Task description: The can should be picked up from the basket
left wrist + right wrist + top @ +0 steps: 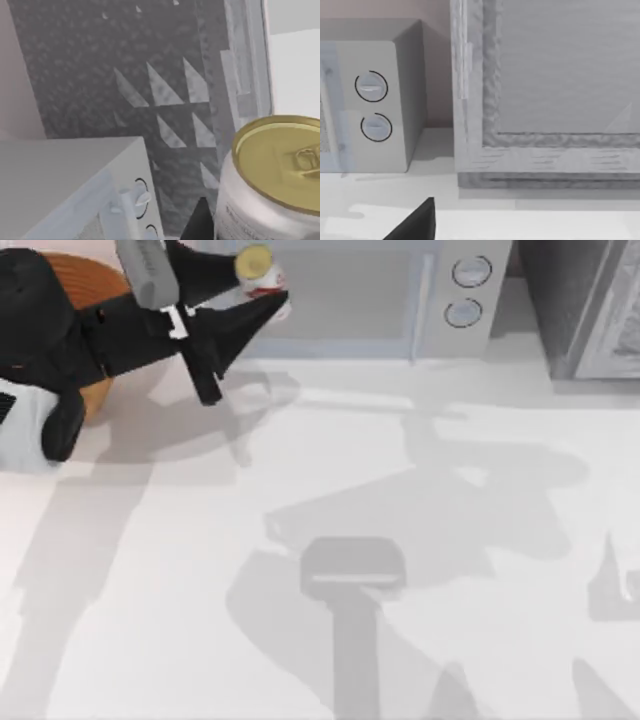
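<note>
At the far left of the table the basket (88, 275) sits mostly under my left arm, with a curve of orange rim clear of it. Just right of it, the left gripper (262, 302) is up near the microwave (440, 295), pinching the can (258, 270) — the can is out of the basket and off the table, held in front of the microwave's door. In the left wrist view the gold top of the can (280, 160) sits close to the lens, pull tab upward, so it looks upright or nearly so.

I judge the can light and stiff, but thin-walled and smooth: a hard squeeze could dent it, a loose one could let it slide. The best hold is across the middle of the body, below the top rim, and that seems to be roughly where the fingers have it, though the contact itself is hidden by the arm.

Further right, beyond the microwave, a grey cabinet (590, 300) stands at the back corner. In the right wrist view one dark finger of the right gripper (417, 222) shows at the edge, looking toward the microwave dials — I cannot tell whether it is spread or closed. That arm appears parked.
</note>
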